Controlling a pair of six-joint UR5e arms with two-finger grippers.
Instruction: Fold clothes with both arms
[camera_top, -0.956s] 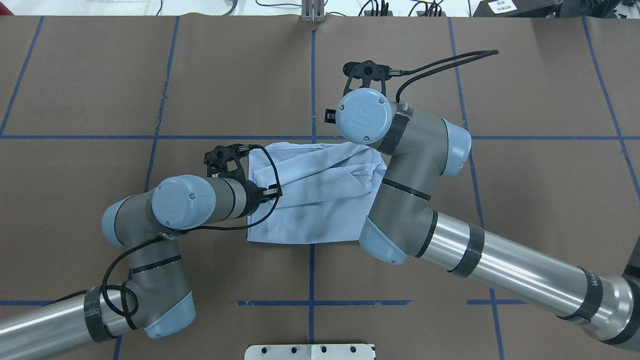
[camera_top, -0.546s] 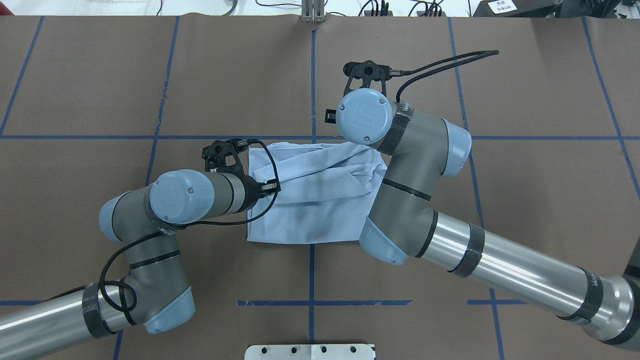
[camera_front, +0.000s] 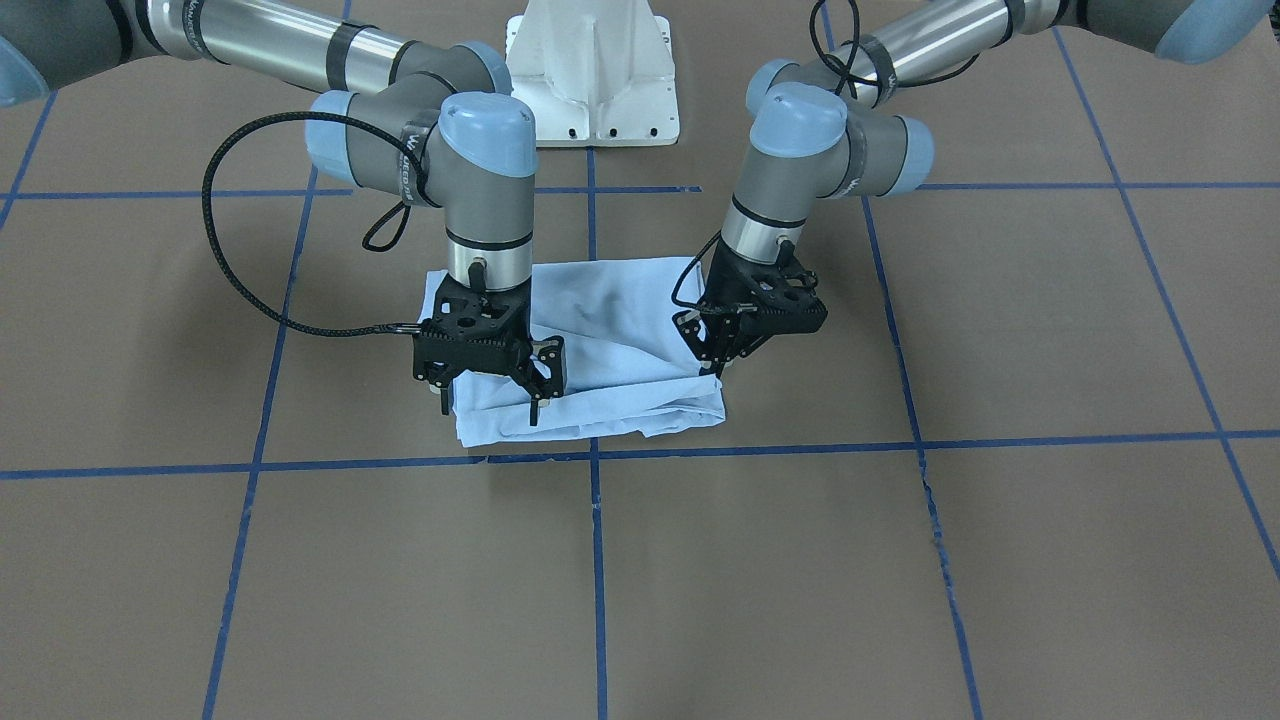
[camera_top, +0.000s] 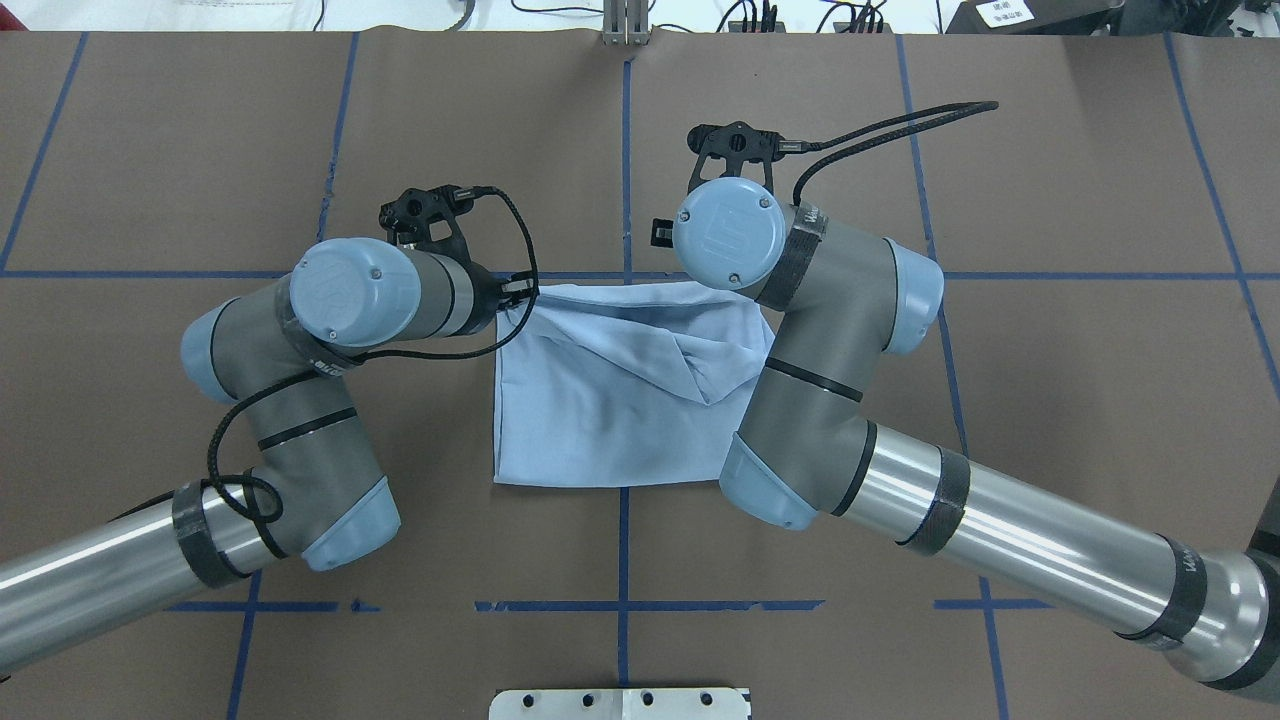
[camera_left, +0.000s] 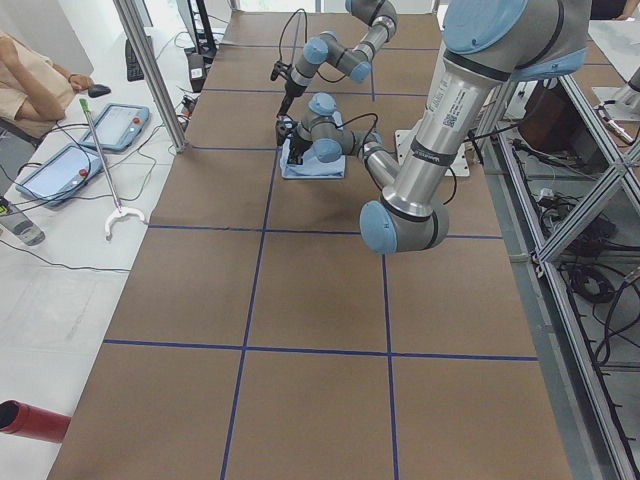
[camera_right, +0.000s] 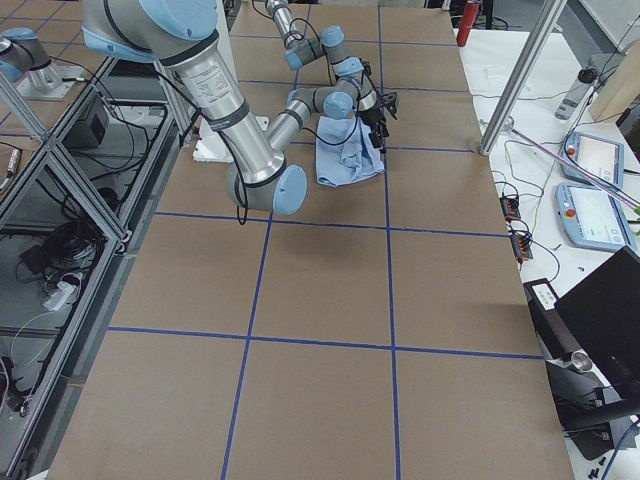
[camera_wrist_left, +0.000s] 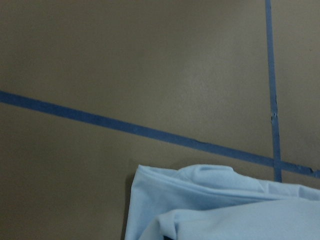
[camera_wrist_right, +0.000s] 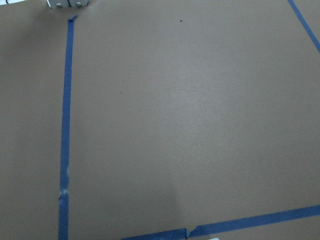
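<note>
The light blue T-shirt (camera_top: 610, 400) lies folded into a rough square at the middle of the table; its print and collar are hidden. It also shows in the front view (camera_front: 610, 340). My left gripper (camera_front: 722, 358) is at the shirt's far left corner, its fingers close together on the fabric edge. In the overhead view it is hidden under the left arm's wrist (camera_top: 350, 290). My right gripper (camera_front: 490, 405) stands over the shirt's far right edge with fingers spread wide, tips well above the cloth. The left wrist view shows the shirt's corner (camera_wrist_left: 225, 205).
Brown table cover with blue tape lines (camera_top: 625, 150). The white pedestal base (camera_front: 592, 75) is at the robot's side. A metal plate (camera_top: 620, 703) sits at the near edge. An operator (camera_left: 30, 80) and tablets (camera_left: 115, 125) are beside the table's far side.
My left arm has swung away from the robot toward the far tape line, and the shirt's folded top layer came with it, so the left part now lies flatter. The right arm has not moved.
</note>
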